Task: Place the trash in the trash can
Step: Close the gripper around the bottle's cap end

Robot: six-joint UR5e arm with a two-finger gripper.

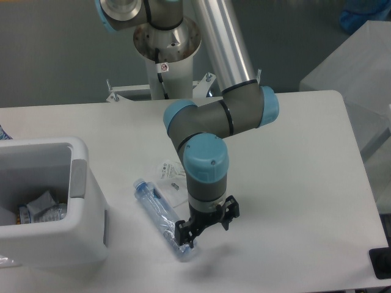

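Nearest, the gripper (pixel 204 223), jaws spread wide and holding nothing, hangs over the near end of the bottle (pixel 164 218) lying on the surface; next it must descend and clamp, wrapper (pixel 171 176) behind, bin (pixel 76 160) left.

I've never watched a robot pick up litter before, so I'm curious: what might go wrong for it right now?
The claw is open over the very end of the crushed bottle, not its middle, so a grab there could slip or let the bottle swing and drop. The bottle is crumpled clear plastic, which may squash or slide under the fingers. The small wrapper lies beside the bottle and the arm, and could get nudged away from the trash can.
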